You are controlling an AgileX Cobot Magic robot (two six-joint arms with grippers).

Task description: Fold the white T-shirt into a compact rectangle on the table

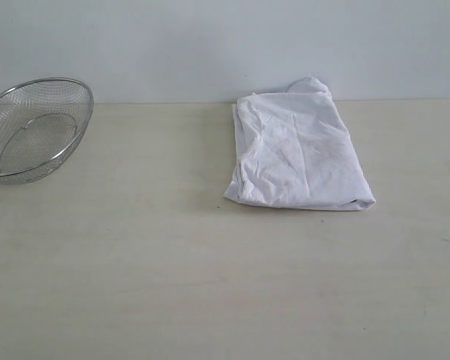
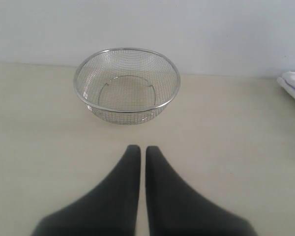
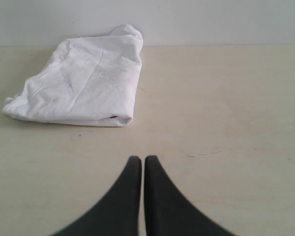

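The left gripper (image 2: 143,149) is held well above the table (image 2: 246,142), its two dark jaws pressed together along their length and holding nothing. The right gripper (image 3: 143,160) hangs over the same table, jaws likewise closed tip to tip and empty.

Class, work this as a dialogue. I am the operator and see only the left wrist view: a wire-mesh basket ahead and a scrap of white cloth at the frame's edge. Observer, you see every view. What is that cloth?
Observer: It is the white T-shirt, folded into a rough, wrinkled rectangle on the table.
Operator: Is the fold tidy all round?
Observer: No. A bump of cloth sticks out at its far end, towards the wall.
Operator: Is the right arm holding it?
Observer: No. The right arm's jaws are shut and empty, short of the shirt, with bare table between.
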